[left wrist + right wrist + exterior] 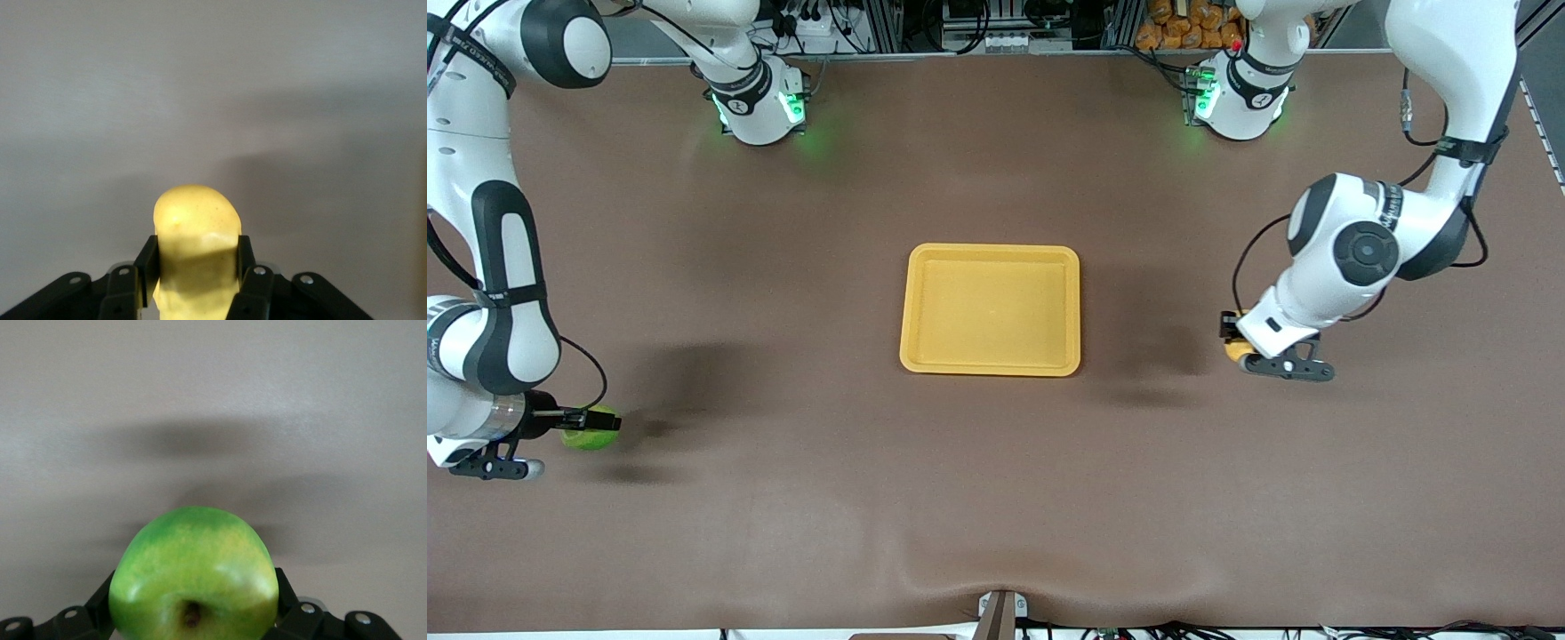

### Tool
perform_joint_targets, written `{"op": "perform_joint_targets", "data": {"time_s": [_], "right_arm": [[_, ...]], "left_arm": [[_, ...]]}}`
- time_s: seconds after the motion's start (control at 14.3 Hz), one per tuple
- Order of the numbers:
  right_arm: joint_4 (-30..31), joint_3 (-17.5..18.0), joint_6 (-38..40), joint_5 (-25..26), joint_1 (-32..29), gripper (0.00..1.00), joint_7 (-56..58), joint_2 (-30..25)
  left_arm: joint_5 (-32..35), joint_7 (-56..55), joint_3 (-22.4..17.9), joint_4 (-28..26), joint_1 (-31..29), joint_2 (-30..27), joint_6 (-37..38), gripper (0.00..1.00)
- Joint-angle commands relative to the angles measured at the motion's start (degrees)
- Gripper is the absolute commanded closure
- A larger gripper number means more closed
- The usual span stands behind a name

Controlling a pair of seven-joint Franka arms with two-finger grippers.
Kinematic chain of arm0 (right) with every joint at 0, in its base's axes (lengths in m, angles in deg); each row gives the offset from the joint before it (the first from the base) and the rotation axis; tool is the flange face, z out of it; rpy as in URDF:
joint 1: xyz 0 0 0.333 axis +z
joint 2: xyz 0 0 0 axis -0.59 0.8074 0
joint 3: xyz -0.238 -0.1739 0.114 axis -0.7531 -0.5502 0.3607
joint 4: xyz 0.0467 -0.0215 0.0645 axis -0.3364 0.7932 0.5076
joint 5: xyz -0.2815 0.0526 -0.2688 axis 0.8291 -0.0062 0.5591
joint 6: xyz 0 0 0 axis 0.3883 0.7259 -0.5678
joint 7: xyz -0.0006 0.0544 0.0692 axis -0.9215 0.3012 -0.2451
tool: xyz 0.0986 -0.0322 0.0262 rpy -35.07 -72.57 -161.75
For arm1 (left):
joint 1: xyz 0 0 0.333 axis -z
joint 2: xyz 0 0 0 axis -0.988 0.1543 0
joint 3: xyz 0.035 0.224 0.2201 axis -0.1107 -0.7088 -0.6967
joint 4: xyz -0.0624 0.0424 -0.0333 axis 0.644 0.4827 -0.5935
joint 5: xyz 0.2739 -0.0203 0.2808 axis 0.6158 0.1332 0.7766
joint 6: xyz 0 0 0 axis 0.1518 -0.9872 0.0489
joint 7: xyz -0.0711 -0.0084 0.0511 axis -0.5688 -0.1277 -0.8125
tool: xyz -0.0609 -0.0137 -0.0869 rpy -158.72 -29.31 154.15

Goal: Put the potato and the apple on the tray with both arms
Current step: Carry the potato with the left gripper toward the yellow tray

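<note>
Both end effectors grip: left [193,273] holds potato [197,250] lengthwise outward, right [193,600] apple [193,577].

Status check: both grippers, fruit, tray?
Left gripper shut on yellow-orange oblong potato, over the table's left-arm end. Right gripper shut on round green apple, over the right-arm end. Shallow yellow-orange plastic tray empty at centre; path unobstructed.

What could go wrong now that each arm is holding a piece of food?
The round green apple bulges wider than the right gripper, so it might slip out. The left gripper pinches the yellow oblong potato low down; it could pivot. If both head for one shallow yellow-orange plastic tray, the arms might crowd.
</note>
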Motion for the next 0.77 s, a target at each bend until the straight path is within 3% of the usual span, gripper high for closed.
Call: {"op": "perform_joint_targets", "data": {"time_s": [0.0,0.28,0.7], "right_arm": [[0.0,0.5,2.6,-0.2,0.6,1.00,2.2,-1.4],[0.1,0.3,7.3,-0.4,2.3,1.00,5.0,-4.6],[1.0,0.3,15.2,0.0,4.5,1.00,4.4,-9.7]], "left_arm": [[0.7,-8.0,4.2,2.0,1.5,0.1,2.3,0.91],[0.8,-18.0,4.2,5.7,8.8,2.5,2.4,0.91],[1.4,-26.1,4.1,9.8,15.2,7.3,2.4,0.94]]}}
